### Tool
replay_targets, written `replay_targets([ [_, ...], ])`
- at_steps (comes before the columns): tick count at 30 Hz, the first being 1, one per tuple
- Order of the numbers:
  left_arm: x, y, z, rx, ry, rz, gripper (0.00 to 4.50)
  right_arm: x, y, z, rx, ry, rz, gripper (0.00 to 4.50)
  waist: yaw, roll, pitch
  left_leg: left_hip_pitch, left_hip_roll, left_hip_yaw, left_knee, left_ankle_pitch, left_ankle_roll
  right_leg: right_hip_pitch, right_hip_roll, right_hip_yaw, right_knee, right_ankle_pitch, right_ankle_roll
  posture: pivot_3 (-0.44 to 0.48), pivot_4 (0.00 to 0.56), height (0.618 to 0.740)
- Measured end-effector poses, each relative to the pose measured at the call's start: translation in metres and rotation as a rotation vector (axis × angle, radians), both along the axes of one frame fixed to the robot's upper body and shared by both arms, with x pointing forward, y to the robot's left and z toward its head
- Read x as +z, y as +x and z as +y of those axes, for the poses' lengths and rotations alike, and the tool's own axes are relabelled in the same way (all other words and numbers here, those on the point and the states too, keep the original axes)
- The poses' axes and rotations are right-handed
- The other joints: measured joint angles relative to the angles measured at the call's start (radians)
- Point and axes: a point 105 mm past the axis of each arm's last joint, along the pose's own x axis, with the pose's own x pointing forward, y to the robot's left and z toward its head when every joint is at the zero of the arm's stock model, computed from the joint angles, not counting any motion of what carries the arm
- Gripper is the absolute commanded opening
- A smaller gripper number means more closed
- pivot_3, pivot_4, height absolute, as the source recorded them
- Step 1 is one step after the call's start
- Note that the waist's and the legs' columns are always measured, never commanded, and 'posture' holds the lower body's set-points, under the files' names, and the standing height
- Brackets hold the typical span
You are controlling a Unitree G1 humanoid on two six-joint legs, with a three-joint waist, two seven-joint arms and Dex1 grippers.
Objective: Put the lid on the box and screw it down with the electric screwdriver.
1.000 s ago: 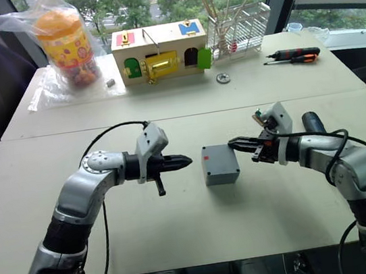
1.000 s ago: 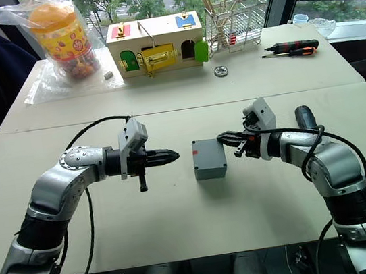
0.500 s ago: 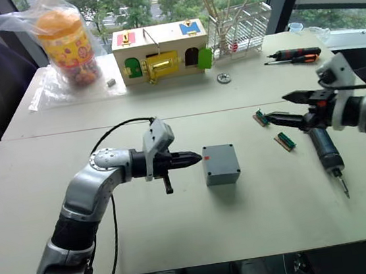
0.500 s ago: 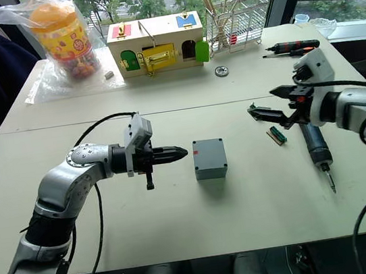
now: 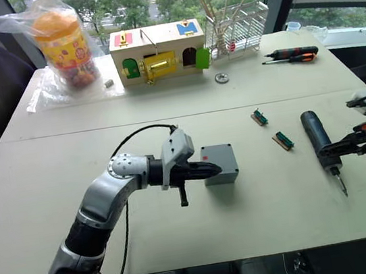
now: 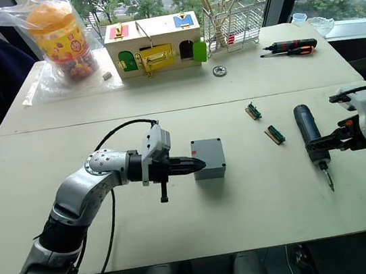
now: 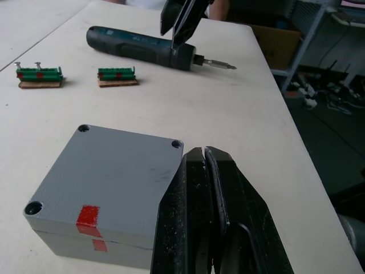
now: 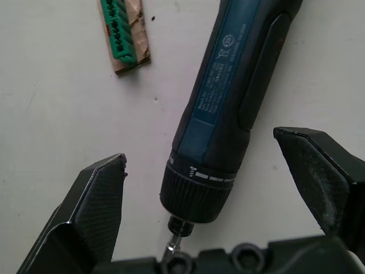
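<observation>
The grey box (image 5: 220,166) stands mid-table with the lid (image 7: 108,177) lying flush on top; red tape crosses the seam and the corner holes show. My left gripper (image 5: 209,170) is shut and empty, with its tips over the box's front edge; whether they touch it I cannot tell. The electric screwdriver (image 5: 316,134) lies on the table to the right, bit pointing toward me. My right gripper (image 8: 201,148) stands open astride its front collar, one finger on each side, not closed on it.
Two green terminal blocks (image 5: 258,117) (image 5: 282,141) lie between box and screwdriver. At the back stand a wooden lock box (image 5: 157,52), a bagged jar (image 5: 64,41), a wire rack (image 5: 239,23) and hand screwdrivers (image 5: 291,56). A metal washer (image 5: 222,78) lies nearby.
My right gripper left the box's right side, opened wide and swung right, down over the electric screwdriver. My left gripper, still shut, advanced right over the box's front edge.
</observation>
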Motion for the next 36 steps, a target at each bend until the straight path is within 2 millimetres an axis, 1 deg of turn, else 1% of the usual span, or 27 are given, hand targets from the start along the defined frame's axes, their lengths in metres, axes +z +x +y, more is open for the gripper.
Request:
replay_targets([
  [2,-0.004,0.001,0.001,0.025,-0.002,0.010,0.00,-0.005,0.002,0.000,-0.007,0.021,0.029,4.46,-0.002,0.000,0.000,0.000,0.000,0.000,0.000,0.000,0.000,0.000,0.000,0.000,0.000,0.000,0.000,0.000,0.150,0.708],
  [6,-0.005,0.002,0.002,0.049,-0.005,0.011,0.00,-0.017,0.004,0.000,-0.026,0.060,0.095,4.46,-0.003,0.000,0.000,0.000,0.000,0.000,0.000,0.000,0.000,0.000,0.000,0.000,0.000,0.000,0.000,0.000,0.150,0.708],
  [13,-0.006,0.002,0.000,0.086,-0.027,0.015,0.00,-0.022,0.016,0.003,-0.024,0.085,0.143,4.46,-0.003,0.000,0.000,0.000,0.000,0.000,0.001,0.000,0.000,0.000,0.001,0.000,0.000,0.000,0.000,0.000,0.150,0.708],
  [16,-0.006,0.003,0.000,0.104,-0.029,0.013,0.00,-0.024,0.019,0.001,0.002,0.052,0.165,3.85,-0.003,0.000,0.000,0.000,0.000,0.000,0.001,0.000,0.000,0.000,0.001,0.000,0.000,0.000,0.000,0.000,0.150,0.708],
  [19,-0.007,0.003,0.001,0.115,-0.034,0.018,0.00,-0.026,0.020,-0.003,0.043,-0.015,0.193,2.70,-0.003,0.000,0.000,0.000,0.000,0.000,0.001,0.000,0.000,0.001,0.001,-0.001,0.000,0.000,0.000,0.000,0.150,0.708],
  [21,-0.008,0.003,0.002,0.124,-0.036,0.021,0.00,-0.028,0.021,-0.004,0.055,-0.029,0.204,1.92,-0.003,0.000,0.000,0.000,0.000,0.000,0.001,0.000,0.000,0.002,0.001,-0.001,0.000,0.000,0.000,0.000,0.150,0.708],
  [22,-0.008,0.003,0.002,0.130,-0.036,0.022,0.00,-0.028,0.021,-0.003,0.061,-0.031,0.205,1.84,-0.003,-0.001,-0.001,0.000,0.000,0.000,0.001,0.000,0.000,0.002,0.001,-0.001,0.000,0.000,0.000,0.000,0.150,0.708],
  [28,-0.009,0.004,0.003,0.139,-0.037,0.023,0.00,-0.030,0.021,-0.006,0.063,-0.040,0.217,1.83,-0.002,-0.001,-0.001,0.002,0.000,-0.004,0.003,0.000,-0.001,0.008,0.001,-0.005,-0.002,0.000,0.000,0.000,0.150,0.708],
  [32,-0.007,0.008,0.003,0.141,-0.035,0.023,0.00,-0.029,0.024,-0.008,0.029,-0.021,0.182,1.83,-0.004,-0.001,-0.001,0.002,0.000,-0.005,0.003,0.000,-0.001,0.008,0.001,-0.005,-0.002,0.000,0.000,0.000,0.150,0.708],
  [35,-0.005,0.014,0.005,0.144,-0.037,0.019,0.00,-0.024,0.030,-0.013,-0.022,-0.035,0.127,1.83,-0.005,0.001,0.000,0.002,0.000,-0.004,0.003,0.000,-0.001,0.007,0.000,-0.005,-0.002,0.000,0.000,0.000,0.150,0.708],
  [36,-0.005,0.016,0.006,0.141,-0.037,0.023,0.00,-0.017,0.034,-0.015,-0.051,-0.034,0.084,1.83,-0.005,0.004,0.001,0.001,0.000,-0.004,0.003,0.000,-0.001,0.006,0.000,-0.005,-0.001,0.000,0.000,0.000,0.150,0.708],
])
